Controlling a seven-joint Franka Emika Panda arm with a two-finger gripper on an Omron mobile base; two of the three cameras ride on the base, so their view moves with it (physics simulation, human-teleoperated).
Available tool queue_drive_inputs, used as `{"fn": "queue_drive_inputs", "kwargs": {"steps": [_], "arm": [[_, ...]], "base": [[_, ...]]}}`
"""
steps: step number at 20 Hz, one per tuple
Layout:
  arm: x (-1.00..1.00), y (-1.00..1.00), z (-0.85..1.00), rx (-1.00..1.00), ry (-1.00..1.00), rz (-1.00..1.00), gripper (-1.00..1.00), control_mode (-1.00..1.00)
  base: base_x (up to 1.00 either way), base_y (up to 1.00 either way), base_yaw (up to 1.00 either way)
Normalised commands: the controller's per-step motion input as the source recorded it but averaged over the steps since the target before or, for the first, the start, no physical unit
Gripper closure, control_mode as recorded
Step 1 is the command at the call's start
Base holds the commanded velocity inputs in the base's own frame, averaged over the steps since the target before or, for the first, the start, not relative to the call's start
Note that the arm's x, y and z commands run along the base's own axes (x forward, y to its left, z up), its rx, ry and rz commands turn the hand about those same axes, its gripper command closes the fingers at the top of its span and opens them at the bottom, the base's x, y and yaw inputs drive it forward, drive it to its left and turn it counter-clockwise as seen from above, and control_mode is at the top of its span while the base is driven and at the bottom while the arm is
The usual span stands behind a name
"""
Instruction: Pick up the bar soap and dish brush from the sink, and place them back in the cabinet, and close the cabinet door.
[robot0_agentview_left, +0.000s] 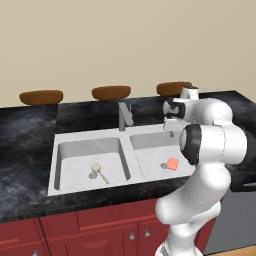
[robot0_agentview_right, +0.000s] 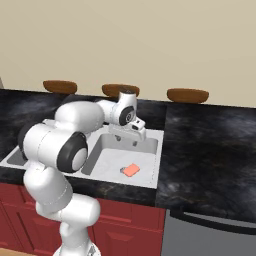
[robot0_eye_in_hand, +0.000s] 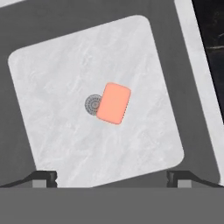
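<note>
Pretty flat, even rendered light all round, no obvious lamp. The black marbled stone counter (robot0_agentview_left: 30, 145) shows faint sheen but no real glare. Shadows are soft: the light grey double-basin sink (robot0_agentview_left: 56, 165) has darker inner walls. Base views look a bit soft and low-res; the hand view is crisp, with no edge warping.

Beyond my hand, three brown stool backs show behind the back edge of the black marbled counter (robot0_agentview_left: 30, 130): left stool (robot0_agentview_left: 41, 97), middle stool (robot0_agentview_left: 111, 92), right stool (robot0_agentview_left: 172, 88), well apart from one another; a plain beige wall (robot0_agentview_left: 125, 40) rises behind them; below and nearer than my hand, red drawers (robot0_agentview_left: 90, 232) with small grey knobs; off to my right, low, a grey appliance front (robot0_agentview_right: 212, 232) with a dark handle.
</note>
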Motion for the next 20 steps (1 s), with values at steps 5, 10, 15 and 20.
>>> {"fn": "queue_drive_inputs", "kwargs": {"steps": [5,10,15,20], "arm": [[0.13,-0.05,-0.28,0.0,0.01,0.0,-1.0,-1.0],[0.16,-0.08,-0.25,0.0,0.0,0.0,-1.0,-1.0],[0.15,-0.06,-0.31,0.0,0.0,0.0,-1.0,-1.0],[0.18,-0.02,-0.23,0.0,0.0,0.0,-1.0,-1.0]], "base": [[0.0,0.0,0.0],[0.0,0.0,0.0],[0.0,0.0,0.0],[0.0,0.0,0.0]]}}
